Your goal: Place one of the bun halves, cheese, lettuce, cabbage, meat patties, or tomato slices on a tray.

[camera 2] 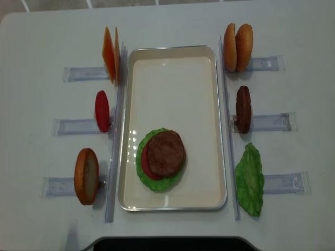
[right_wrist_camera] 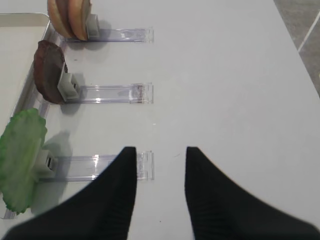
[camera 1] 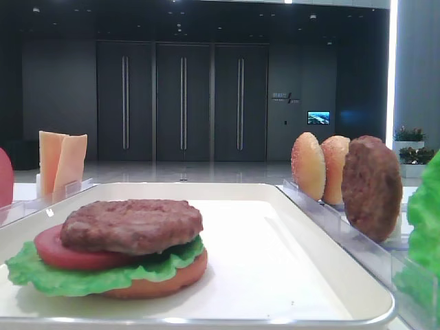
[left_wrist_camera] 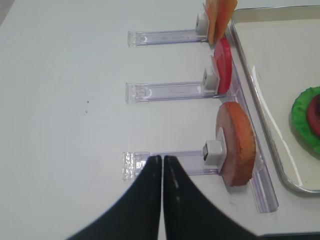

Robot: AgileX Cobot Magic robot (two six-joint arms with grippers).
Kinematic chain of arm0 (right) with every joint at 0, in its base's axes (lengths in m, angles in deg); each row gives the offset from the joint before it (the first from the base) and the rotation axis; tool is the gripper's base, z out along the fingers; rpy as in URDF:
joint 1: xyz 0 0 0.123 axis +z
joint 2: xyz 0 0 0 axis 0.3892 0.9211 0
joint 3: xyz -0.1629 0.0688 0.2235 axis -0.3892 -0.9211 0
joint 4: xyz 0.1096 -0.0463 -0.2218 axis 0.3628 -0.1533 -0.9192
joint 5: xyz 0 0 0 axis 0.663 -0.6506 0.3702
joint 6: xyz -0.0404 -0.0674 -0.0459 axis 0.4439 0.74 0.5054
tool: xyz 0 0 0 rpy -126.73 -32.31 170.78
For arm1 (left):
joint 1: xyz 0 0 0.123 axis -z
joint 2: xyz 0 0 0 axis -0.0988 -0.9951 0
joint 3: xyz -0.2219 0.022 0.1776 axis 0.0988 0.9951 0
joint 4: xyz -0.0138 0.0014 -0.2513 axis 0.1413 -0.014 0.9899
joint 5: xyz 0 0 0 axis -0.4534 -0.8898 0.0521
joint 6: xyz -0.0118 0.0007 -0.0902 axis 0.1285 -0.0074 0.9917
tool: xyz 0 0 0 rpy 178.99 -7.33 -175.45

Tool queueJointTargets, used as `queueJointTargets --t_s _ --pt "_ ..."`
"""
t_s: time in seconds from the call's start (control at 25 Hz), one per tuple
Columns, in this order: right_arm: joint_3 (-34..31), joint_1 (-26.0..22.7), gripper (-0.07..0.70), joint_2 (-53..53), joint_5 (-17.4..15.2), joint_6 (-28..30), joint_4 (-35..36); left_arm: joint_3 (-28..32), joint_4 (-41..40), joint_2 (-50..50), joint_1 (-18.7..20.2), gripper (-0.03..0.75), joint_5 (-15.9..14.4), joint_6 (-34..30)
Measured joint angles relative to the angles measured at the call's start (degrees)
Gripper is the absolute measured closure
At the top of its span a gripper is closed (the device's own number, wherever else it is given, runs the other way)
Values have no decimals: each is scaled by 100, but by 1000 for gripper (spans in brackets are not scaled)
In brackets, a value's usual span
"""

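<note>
One meat patty [camera 2: 166, 153] tops stack on tray [camera 2: 172, 60]; bun underneath, probably.

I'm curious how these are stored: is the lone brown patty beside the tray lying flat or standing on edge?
Standing on edge. The meat patty sits upright in its clear holder, right of the tray.

Glossy white tray [camera 2: 172, 63], rough patty [camera 2: 166, 153]

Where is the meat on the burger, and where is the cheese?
meat patty [camera 2: 166, 153], overhead view, middle of its top.
cheese [camera 2: 109, 54], overhead view, upper edge of the standing slices.
</note>
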Motion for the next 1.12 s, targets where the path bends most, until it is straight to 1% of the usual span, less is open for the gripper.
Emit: queueJointTargets --t_s 0.12,1.12 --pt "0 0 398 -180 0 0 5 0 0 0 0 716 0 0" --pt "0 0 398 -208 -4 -50 -30 0 0 0 0 716 0 0"
